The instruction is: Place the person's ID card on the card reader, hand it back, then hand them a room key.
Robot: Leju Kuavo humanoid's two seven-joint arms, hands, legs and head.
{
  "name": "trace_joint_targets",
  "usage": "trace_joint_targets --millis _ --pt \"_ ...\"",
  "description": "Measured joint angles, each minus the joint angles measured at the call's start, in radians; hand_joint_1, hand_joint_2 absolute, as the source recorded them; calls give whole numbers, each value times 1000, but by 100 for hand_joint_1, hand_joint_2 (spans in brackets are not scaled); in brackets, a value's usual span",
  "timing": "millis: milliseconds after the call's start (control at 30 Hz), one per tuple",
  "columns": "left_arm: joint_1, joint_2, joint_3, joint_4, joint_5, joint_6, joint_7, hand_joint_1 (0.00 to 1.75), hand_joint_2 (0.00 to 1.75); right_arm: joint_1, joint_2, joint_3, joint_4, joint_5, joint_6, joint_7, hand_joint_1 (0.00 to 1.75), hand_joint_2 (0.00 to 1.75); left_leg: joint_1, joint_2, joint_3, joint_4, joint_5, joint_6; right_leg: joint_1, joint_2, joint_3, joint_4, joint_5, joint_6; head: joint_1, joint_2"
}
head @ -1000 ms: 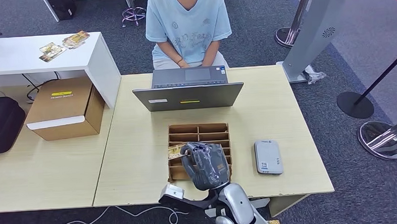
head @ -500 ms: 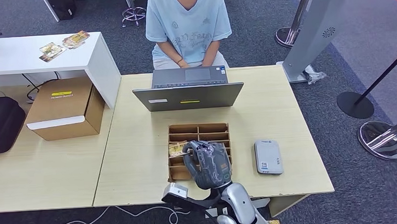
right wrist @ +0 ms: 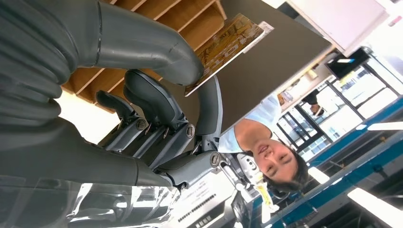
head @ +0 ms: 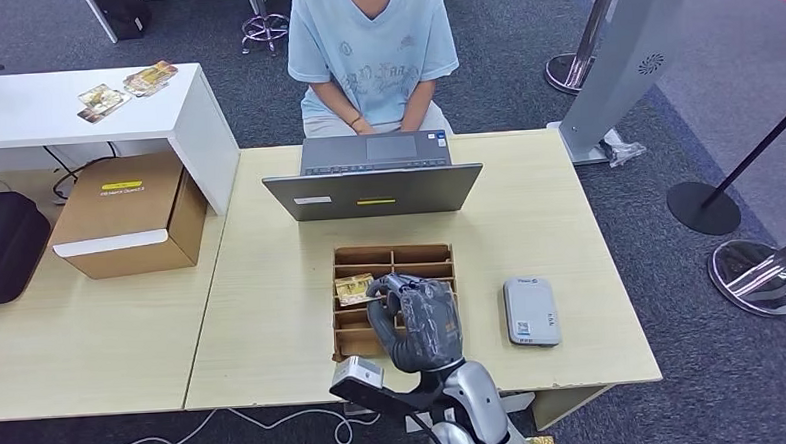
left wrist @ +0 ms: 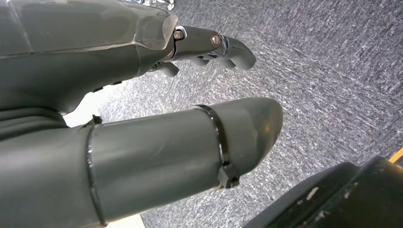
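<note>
My right hand (head: 417,322) hovers over the wooden slotted card box (head: 362,256) at the table's middle and pinches a gold-patterned room key card (head: 353,289) between thumb and a finger. In the right wrist view the same card (right wrist: 223,47) sticks out past the thumb, above the box slots (right wrist: 190,16). The grey card reader (head: 530,312) lies flat on the table to the right of the box, with nothing on it. My left hand (left wrist: 180,95) hangs over grey carpet, fingers apart, holding nothing. A person in a light blue shirt (head: 371,43) sits behind the laptop.
An open laptop (head: 372,178) stands between the box and the person. A cardboard carton (head: 128,214) sits on the left table, and a white side desk (head: 84,105) carries some cards. Stanchion bases (head: 704,208) stand on the carpet at right.
My right hand has risen and shifted slightly right and forward, lifting the gold card up out of the box's left slots.
</note>
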Motion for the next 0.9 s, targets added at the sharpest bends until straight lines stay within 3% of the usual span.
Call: trace_joint_targets --millis 400,900 --pt "0 0 -6 0 -5 1 -6 0 0 -22 12 -14 -22 -157 -64 -105 175 175 0 0 0 0 0 0 0 0 0 0 0 0 0 0" --pt "-6 -1 -44 0 -26 -2 -14 0 0 -151 18 -17 -46 -148 -79 -123 175 175 0 0 0 0 1 0 0 0 0 0 1 0 0 0"
